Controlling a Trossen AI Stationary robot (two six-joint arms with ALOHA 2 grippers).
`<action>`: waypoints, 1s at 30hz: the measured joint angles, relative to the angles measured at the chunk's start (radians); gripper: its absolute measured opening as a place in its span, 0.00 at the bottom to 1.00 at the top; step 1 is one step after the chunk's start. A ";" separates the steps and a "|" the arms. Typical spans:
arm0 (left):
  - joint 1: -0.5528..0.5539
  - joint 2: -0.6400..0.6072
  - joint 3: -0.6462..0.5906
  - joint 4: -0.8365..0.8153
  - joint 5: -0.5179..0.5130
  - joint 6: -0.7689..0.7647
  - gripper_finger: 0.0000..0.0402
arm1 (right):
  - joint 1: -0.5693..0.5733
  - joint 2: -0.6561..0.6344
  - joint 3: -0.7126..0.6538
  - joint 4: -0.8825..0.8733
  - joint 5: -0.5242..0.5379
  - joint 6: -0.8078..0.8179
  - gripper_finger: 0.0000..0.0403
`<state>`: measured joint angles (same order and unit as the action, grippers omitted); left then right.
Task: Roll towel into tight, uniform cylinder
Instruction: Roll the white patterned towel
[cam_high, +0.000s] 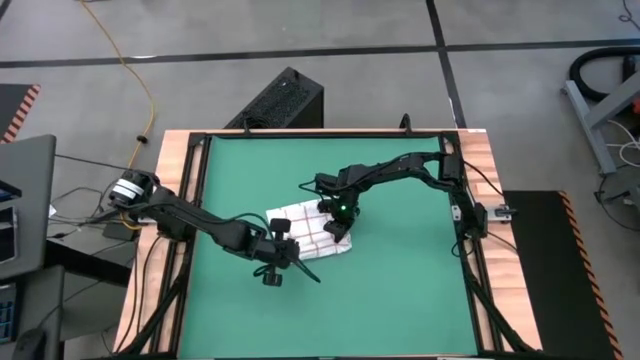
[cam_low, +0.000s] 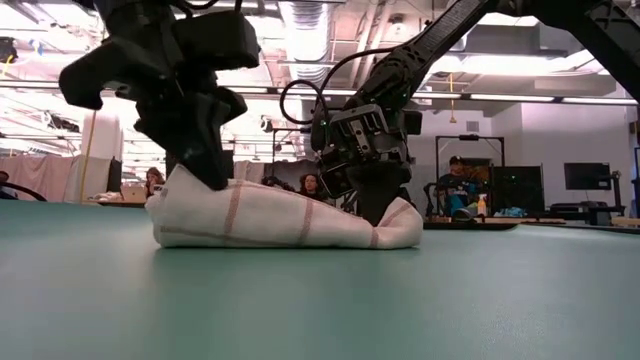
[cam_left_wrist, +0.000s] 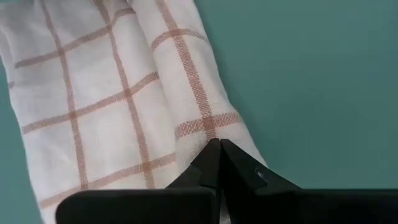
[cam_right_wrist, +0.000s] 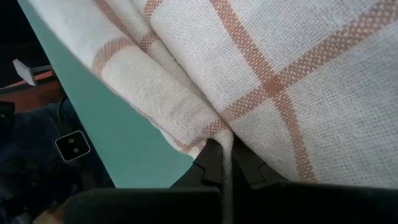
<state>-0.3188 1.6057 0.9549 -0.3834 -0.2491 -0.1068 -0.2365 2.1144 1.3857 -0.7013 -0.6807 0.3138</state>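
**Inspector A:** Currently the thin white cloth towel with its grid of red-brown lines lies as a loose, flattened roll near the middle of the green table mat. Grip status?

**Inspector B:** The left gripper sits at one end of the towel, fingers closed together with the tips against the cloth edge. Whether any fabric is caught between them I cannot tell. The right gripper is at the towel's other end, jaws drawn narrow and pinching a thin fold of cloth.

**Inspector A:** Condition of the roll?

**Inspector B:** Uneven. From table height the towel stands taller at the left gripper's end and tapers low toward the right gripper.

**Inspector A:** Risks?

**Inspector B:** In my judgement, three. First, the taper may worsen: if one end turns faster than the other, the roll goes conical rather than uniform. Second, the right gripper's hold is only a small fold, so a pull could slip it free and let the layers spring open. Third, pressing on the towel could drag it across the mat instead of turning it, slackening the wraps.
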 joint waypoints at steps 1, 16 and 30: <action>0.002 -0.001 -0.009 0.010 0.000 -0.007 0.00 | 0.000 0.000 0.000 0.000 0.000 0.000 0.04; 0.037 -0.007 -0.267 0.244 0.095 -0.143 0.00 | 0.001 -0.007 -0.001 0.020 0.006 -0.024 0.09; 0.041 -0.005 -0.289 0.244 0.120 -0.070 0.00 | -0.017 -0.207 -0.003 0.003 0.203 -0.258 0.24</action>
<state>-0.2775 1.6009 0.6662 -0.1393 -0.1290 -0.1767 -0.2531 1.9073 1.3830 -0.6981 -0.4779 0.0560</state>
